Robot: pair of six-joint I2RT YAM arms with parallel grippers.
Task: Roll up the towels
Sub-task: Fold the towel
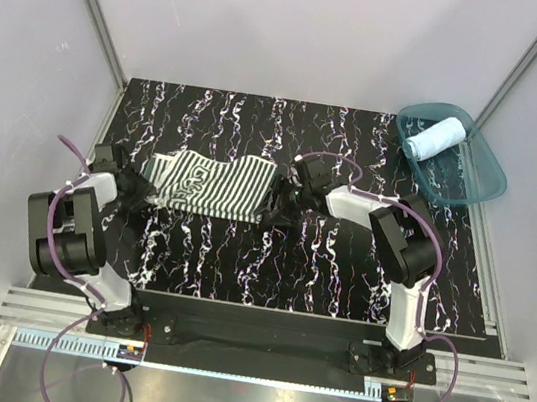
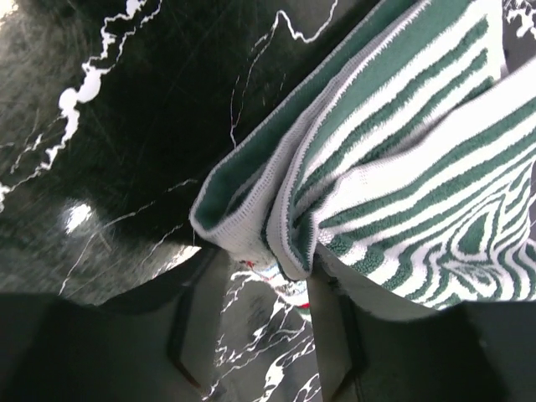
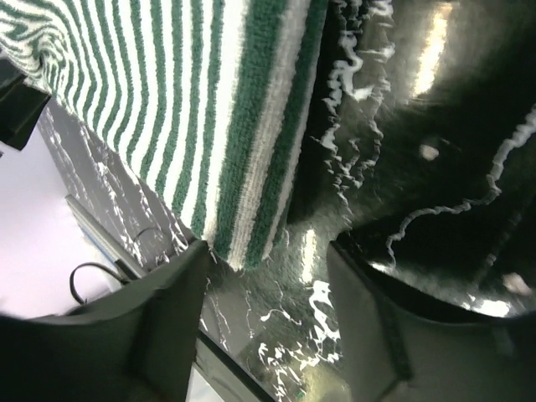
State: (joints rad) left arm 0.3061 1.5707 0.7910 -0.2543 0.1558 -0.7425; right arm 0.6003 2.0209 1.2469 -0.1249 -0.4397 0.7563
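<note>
The green-and-white striped towel [image 1: 212, 185] lies folded on the black marbled table [image 1: 320, 259], left of centre. My left gripper [image 1: 144, 193] is at the towel's left end, jaws open. In the left wrist view the towel's folded corner [image 2: 251, 218] sits at the fingertips of the left gripper [image 2: 264, 264] and drapes over the right finger [image 2: 335, 318]. My right gripper [image 1: 277, 200] is at the towel's right end, jaws open. In the right wrist view the towel's edge [image 3: 251, 167] reaches just between the right gripper's [image 3: 266, 251] fingertips. The light blue towel [image 1: 438, 137] lies rolled in the teal tub [image 1: 474, 181].
The teal tub stands at the table's back right corner. Metal rails [image 1: 257, 346] run along the near edge by the arm bases. White walls close in the table on three sides.
</note>
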